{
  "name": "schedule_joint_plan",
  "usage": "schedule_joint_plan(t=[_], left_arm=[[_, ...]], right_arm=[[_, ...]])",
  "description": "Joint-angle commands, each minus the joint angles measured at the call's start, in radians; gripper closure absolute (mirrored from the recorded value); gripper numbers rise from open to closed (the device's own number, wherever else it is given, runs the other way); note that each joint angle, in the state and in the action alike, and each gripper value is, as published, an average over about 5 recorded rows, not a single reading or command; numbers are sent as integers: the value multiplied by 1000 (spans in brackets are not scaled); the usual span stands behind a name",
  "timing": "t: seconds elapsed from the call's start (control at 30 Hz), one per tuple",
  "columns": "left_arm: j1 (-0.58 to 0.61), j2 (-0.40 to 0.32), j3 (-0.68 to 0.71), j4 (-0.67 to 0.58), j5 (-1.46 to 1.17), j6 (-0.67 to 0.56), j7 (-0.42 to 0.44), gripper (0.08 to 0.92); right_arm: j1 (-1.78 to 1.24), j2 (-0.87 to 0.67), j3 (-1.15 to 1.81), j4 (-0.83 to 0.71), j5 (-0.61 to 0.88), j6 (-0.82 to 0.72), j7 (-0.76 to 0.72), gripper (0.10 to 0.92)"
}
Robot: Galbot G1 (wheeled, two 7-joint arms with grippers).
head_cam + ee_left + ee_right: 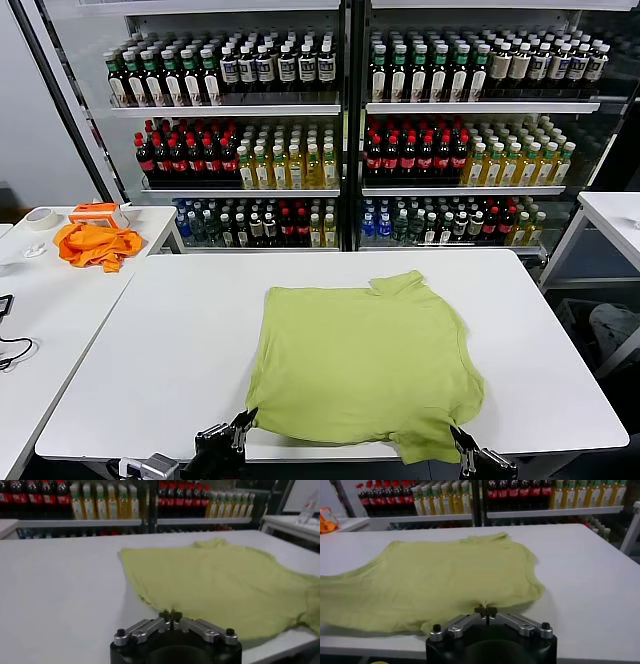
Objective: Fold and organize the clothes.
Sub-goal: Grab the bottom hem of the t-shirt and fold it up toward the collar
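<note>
Item: white table (pixel 180 330), filling the lower centre of the head view.

On it: one yellow-green T-shirt (pixel 365 360), lying centre to lower right, spread mostly flat and plain face up. The ribbed neck is along the right side, and one sleeve reaches the near table edge. No print shows.

Handling, as judged: light, soft, limp cotton, not fragile. It will sag and crease when lifted and drag on the tabletop. Best taken by pinching the edges or corners, hem or shoulders, both sides together.

Left gripper (pixel 240 425): bottom edge, left of centre, fingers clenched on the shirt's near left hem corner.

Right gripper (pixel 462 442): bottom edge, right of centre, fingers pinched shut on the near shoulder.

Background: drinks coolers (pixel 345 130) across the top, with rows of bottles whose labels are too small to read.

Upper left, on a side table: orange cloth (pixel 97 245). No legible writing anywhere.
</note>
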Motion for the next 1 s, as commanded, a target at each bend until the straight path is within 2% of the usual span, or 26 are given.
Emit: schedule_joint_plan(t=[0.03,0.43,1.0], left_arm=[[-264,-7,30,176,-130,-37,54,920],[-462,-37,112,368,-129,-34,89,920],[-581,-70,169,525,-82,-32,153,920]], right_arm=[[188,-7,6,-57,83,-89,31,920],[334,15,-33,-197,110,-131,30,920],[458,31,-107,-299,94,-133,25,920]])
